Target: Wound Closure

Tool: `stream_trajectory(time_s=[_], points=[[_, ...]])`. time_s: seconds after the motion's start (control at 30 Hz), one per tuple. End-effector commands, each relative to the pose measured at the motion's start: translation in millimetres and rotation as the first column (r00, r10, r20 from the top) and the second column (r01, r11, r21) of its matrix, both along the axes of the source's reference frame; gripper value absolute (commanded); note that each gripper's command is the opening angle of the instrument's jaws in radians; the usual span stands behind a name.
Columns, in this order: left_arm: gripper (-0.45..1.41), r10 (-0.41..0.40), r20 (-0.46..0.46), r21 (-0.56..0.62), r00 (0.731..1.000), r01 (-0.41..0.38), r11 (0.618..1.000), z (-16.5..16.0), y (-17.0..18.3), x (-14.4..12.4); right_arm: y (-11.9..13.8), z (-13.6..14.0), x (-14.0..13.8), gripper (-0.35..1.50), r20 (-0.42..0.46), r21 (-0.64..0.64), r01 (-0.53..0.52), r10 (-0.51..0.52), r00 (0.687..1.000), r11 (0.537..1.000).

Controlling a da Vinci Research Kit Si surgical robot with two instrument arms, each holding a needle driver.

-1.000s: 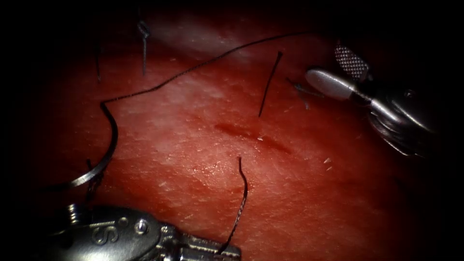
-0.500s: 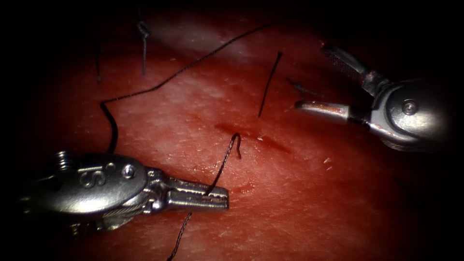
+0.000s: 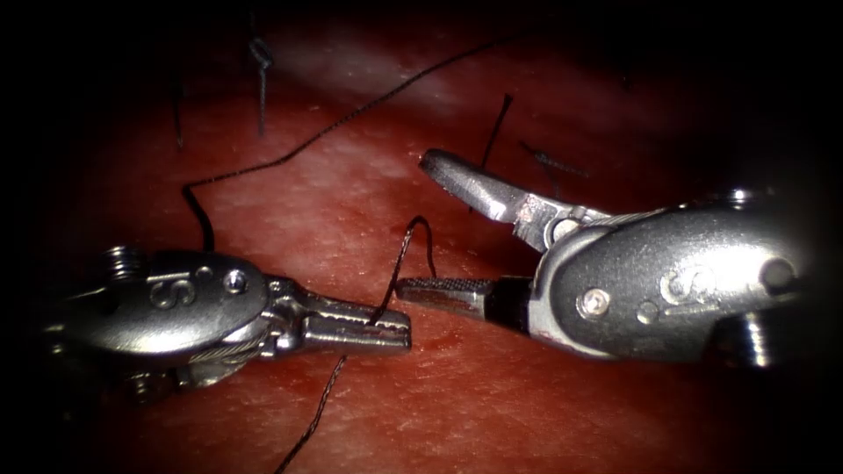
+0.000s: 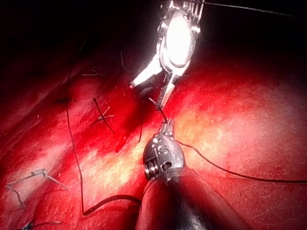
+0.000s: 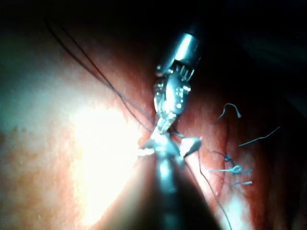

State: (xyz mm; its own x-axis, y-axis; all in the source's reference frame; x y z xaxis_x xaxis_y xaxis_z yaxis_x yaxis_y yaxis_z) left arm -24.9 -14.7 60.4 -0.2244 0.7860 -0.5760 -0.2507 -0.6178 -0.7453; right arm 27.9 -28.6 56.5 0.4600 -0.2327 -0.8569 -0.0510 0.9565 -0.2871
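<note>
Your left tool grips the thread; your right tool (jaws spread, empty) sits just beyond: keep that thread slack.

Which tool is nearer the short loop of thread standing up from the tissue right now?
Left. The left tool is shut on the thread just below that loop, so it touches it. The right tool stands open beside the loop, its lower jaw close but apart.

I see red tissue with pale patches, black thread, and silver tools; the right tool has a cross-hatched finger face
</note>
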Motion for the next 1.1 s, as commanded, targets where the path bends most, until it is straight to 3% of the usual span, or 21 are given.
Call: stream_trajectory(time_s=[0.03,0.43,0.6,0.67,0.87,0.9,0.97,1.0,1.1], points=[[-0.45,0.002,0.003,-0.001,1.000,-0.002,1.000,0.4,-0.3,-0.4,0.1,0.3,0.7,0.79,0.001,-0.012,0.005,-0.005,1.000,1.000],[-0.45,0.002,0.002,0.003,1.000,-0.002,1.000,0.2,-0.8,0.0,-0.1,0.1,1.9,0.81,0.043,-0.165,0.082,-0.076,0.996,0.983],[-0.45,0.002,0.002,0.003,1.000,-0.002,1.000,0.1,-0.9,0.0,-1.1,-0.6,3.2,0.67,0.128,-0.344,0.188,-0.152,0.980,0.920],[-0.45,0.002,0.002,0.003,1.000,-0.002,1.000,0.1,-0.9,0.0,-1.4,-0.9,3.4,0.56,0.140,-0.373,0.209,-0.168,0.976,0.904],[-0.45,0.002,0.002,0.003,1.000,-0.002,1.000,0.1,-0.9,0.0,-2.3,-1.2,4.7,0.47,0.181,-0.433,0.259,-0.199,0.963,0.863],[-0.45,0.002,0.002,0.004,1.000,-0.002,1.000,0.1,-0.9,0.0,-2.4,-1.0,4.9,0.37,0.190,-0.440,0.267,-0.202,0.961,0.857],[-0.45,0.002,0.002,0.004,1.000,-0.002,1.000,0.1,-0.9,0.0,-2.6,-0.7,4.8,-0.17,0.213,-0.433,0.278,-0.202,0.956,0.858],[-0.45,0.002,0.002,0.004,1.000,-0.002,1.000,0.0,-0.9,0.0,-2.6,-0.6,4.7,-0.35,0.222,-0.423,0.292,-0.215,0.951,0.858],[-0.45,0.002,0.002,0.005,1.000,-0.002,1.000,-0.2,-0.9,0.2,-2.3,-0.4,4.1,-0.35,0.242,-0.415,0.301,-0.214,0.946,0.859]])
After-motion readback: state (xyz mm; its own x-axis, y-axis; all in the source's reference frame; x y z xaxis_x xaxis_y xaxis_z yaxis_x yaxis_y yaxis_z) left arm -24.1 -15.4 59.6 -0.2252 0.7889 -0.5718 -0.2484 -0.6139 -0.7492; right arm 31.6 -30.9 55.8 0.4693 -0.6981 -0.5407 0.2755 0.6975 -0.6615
